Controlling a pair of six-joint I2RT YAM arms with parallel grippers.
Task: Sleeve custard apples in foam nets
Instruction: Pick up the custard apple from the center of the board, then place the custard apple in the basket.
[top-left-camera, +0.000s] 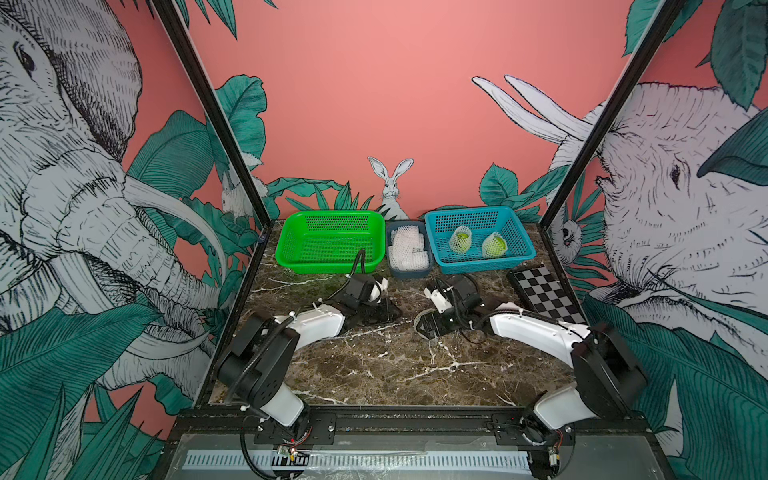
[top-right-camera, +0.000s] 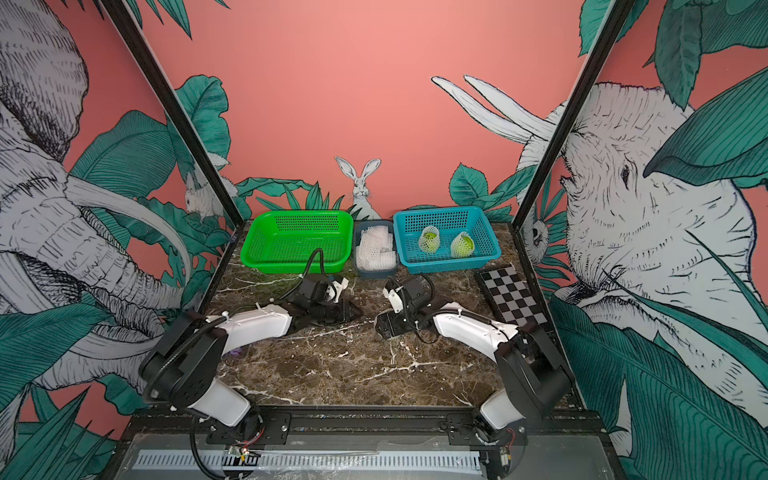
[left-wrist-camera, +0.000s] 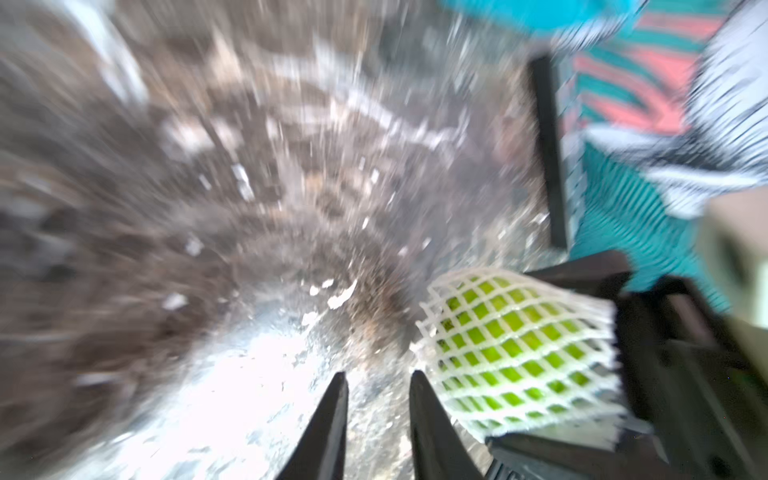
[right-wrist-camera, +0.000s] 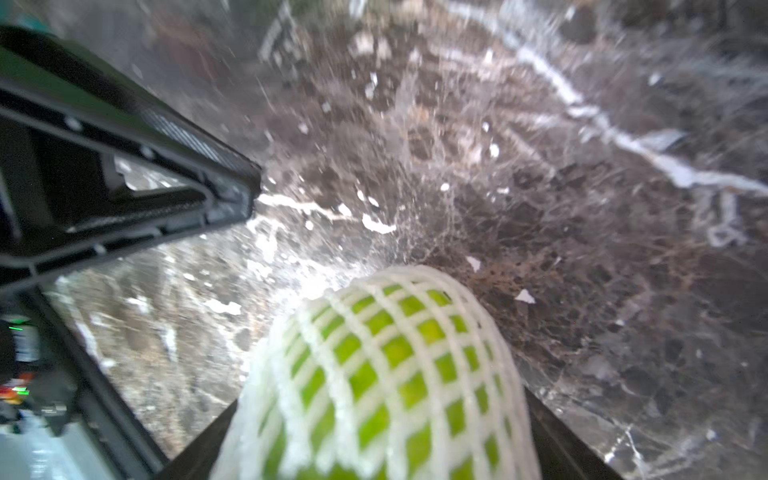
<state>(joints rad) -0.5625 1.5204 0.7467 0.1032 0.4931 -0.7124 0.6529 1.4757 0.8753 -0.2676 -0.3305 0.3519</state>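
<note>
The right gripper is clamped across a custard apple sleeved in its foam net. Its jaws press on opposite sides, and the net's rim pokes out past them. The left gripper sits just beside it on the 9 o'clock side, its two fingers a little apart with nothing between them. I cannot tell whether the nearer finger brushes the net. The two meet low over the middle of the counter; both wrist views are blurred, so I cannot say whether the fruit rests on the marble.

Three containers stand close together along the 12 o'clock edge. A green basket is at 11, a small dark bin of spare foam nets at 12, and a blue basket at 1. In the blue basket lie a second custard apple and a third custard apple, both netted and a little apart.

A checkerboard lies flat against the 3 o'clock edge, just behind the right forearm. The strip between the grippers and the basket fronts is narrow, and the left arm's cable arches in front of the green rim. Toward 6 o'clock, open marble spreads between the two arms.
</note>
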